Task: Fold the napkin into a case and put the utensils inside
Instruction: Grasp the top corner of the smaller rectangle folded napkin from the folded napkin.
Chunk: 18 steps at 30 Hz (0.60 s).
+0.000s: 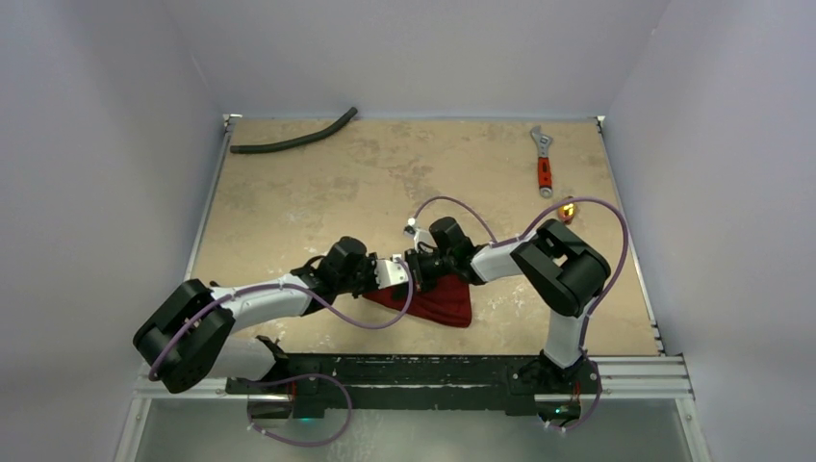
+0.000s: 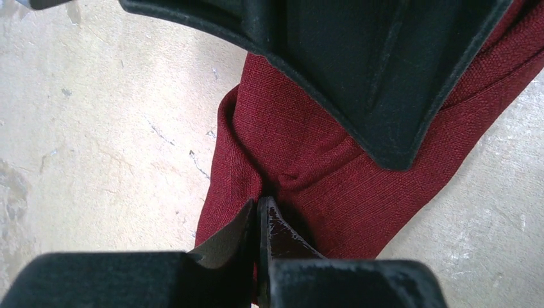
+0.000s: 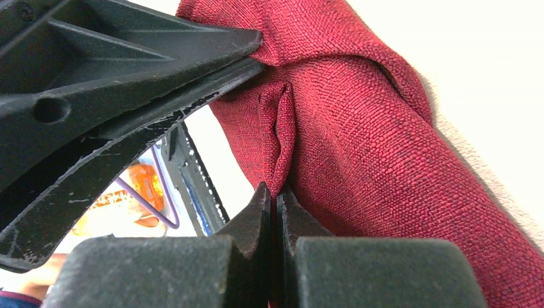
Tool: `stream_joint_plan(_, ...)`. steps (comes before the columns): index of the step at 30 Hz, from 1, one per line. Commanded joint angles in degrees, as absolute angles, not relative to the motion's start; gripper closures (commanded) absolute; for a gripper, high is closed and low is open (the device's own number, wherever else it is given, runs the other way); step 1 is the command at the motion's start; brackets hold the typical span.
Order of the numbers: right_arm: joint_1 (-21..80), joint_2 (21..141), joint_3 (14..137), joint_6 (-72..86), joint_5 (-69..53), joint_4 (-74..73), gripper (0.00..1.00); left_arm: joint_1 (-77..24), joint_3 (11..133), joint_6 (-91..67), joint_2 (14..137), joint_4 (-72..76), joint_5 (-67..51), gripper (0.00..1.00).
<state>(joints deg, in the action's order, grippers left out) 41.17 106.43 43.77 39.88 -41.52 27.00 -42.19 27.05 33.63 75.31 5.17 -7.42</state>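
One left gripper (image 2: 258, 215), one right gripper (image 3: 277, 202), one maroon napkin (image 1: 438, 303), one black hose (image 1: 289, 144), one red-handled wrench (image 1: 544, 168), one gold-orange object (image 1: 568, 209).

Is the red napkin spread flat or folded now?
Folded, not flat: the napkin lies doubled in layers, and both the left gripper and right gripper pinch its creases.

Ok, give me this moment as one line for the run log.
step: folding napkin | left gripper: shut on napkin | right gripper: shut on napkin | case: not yet formed
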Motion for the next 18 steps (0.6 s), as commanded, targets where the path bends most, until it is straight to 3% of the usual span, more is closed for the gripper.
stream_joint_plan(1, 40.75, 106.69, 46.11, 39.06, -42.8, 25.24, 1.0, -42.5, 27.51, 33.11, 74.78, 8.33, -7.29, 1.0)
stream_joint_plan(18, 40.52, 108.16, 48.75, 39.05, -42.58, 20.73, 1.0, -42.24, 27.44, 33.76, 69.52, 5.04, -12.01, 1.0)
